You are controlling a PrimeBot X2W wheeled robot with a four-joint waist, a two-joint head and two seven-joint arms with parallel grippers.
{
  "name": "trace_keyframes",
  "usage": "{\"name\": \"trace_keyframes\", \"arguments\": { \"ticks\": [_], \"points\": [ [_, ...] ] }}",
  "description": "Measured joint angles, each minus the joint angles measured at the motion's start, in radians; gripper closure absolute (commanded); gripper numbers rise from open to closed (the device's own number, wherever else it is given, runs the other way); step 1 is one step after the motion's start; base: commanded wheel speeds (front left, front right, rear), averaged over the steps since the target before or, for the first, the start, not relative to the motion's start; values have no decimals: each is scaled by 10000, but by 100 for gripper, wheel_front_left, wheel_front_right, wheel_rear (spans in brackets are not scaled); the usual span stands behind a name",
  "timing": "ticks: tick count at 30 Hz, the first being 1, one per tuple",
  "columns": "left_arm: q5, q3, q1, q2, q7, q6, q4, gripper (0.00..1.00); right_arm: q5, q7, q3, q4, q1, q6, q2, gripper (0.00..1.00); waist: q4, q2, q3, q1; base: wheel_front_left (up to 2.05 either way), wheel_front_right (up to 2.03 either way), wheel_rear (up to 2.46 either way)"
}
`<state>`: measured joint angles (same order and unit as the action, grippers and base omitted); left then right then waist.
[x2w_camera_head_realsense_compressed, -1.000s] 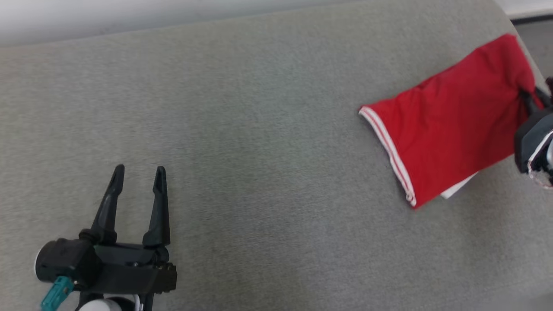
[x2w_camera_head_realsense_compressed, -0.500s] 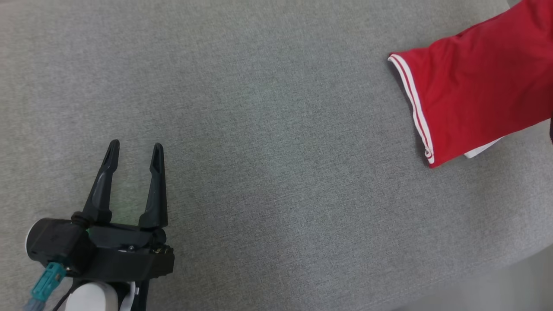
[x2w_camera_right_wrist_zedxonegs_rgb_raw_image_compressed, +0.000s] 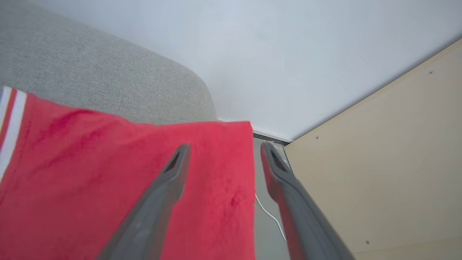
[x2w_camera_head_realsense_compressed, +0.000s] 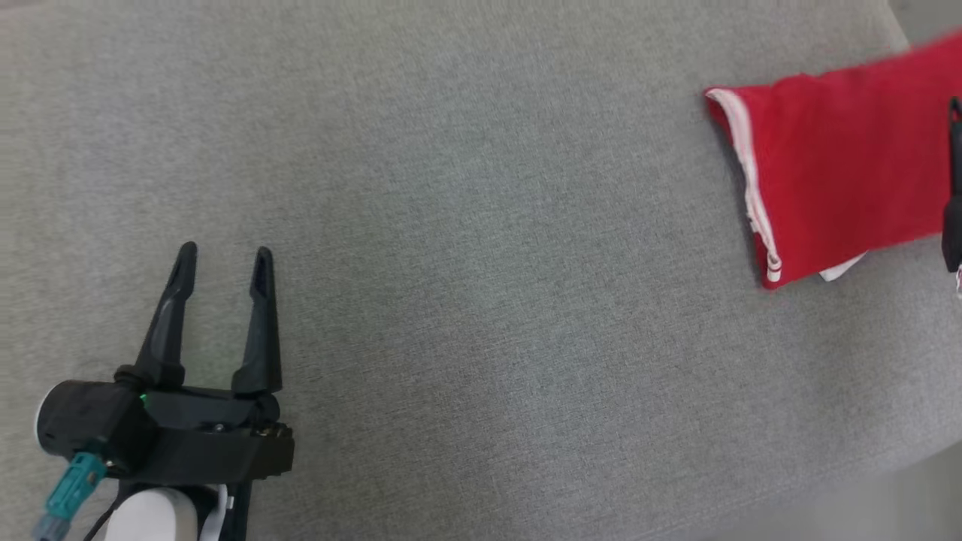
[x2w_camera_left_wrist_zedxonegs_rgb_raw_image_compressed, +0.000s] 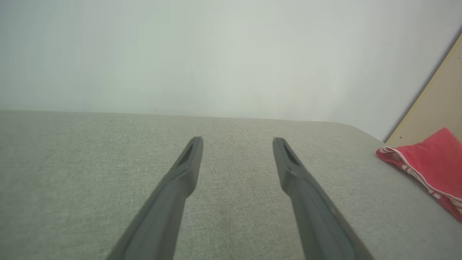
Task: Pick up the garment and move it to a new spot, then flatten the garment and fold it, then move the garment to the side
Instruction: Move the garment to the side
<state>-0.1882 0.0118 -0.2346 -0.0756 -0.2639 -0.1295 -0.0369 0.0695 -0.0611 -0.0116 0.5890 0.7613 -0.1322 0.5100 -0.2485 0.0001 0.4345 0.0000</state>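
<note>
Above the grey cushion [x2w_camera_head_realsense_compressed: 481,315] the left gripper [x2w_camera_head_realsense_compressed: 225,249] has jaws spread and empty, while the right gripper [x2w_camera_right_wrist_zedxonegs_rgb_raw_image_compressed: 225,145], jaws also spread, straddles an edge of the folded red garment [x2w_camera_head_realsense_compressed: 842,165] at the cushion's right end without pinching it.

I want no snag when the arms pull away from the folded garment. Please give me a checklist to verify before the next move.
1. Right gripper open: ok, jaws apart, nothing clamped.
2. Its clearance from the red garment: cannot tell, one finger lies over the cloth.
3. Left gripper open and empty: ok.
4. Garment at the side of the grey surface: ok, near its right end.
5. Fold neat: not ok, a white corner sticks out at the lower edge.
</note>
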Motion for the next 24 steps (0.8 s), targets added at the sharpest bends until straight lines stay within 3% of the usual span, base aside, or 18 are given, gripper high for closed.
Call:
{"name": "trace_keyframes", "arguments": {
  "ticks": [11, 19, 24],
  "points": [
    [-171, -608, 912, 207, -2, 29, 633, 0, -1020, 1294, -508, -993, -1428, 0, -359, 0, 511, -1, -1232, -2, 0, 0, 0],
    [-362, -982, 1849, 236, -2, 163, 1151, 0, -1843, 2213, -876, -2052, -3353, 0, -1164, 0, 1043, -2, -2583, -3, 0, 0, 0],
    [-313, -1185, 2592, 245, 0, 240, 1323, 0, -2138, 2771, -1026, -2541, -4572, 0, -1988, 0, 1372, -3, -3452, -3, 0, 0, 0]
  ]
}}
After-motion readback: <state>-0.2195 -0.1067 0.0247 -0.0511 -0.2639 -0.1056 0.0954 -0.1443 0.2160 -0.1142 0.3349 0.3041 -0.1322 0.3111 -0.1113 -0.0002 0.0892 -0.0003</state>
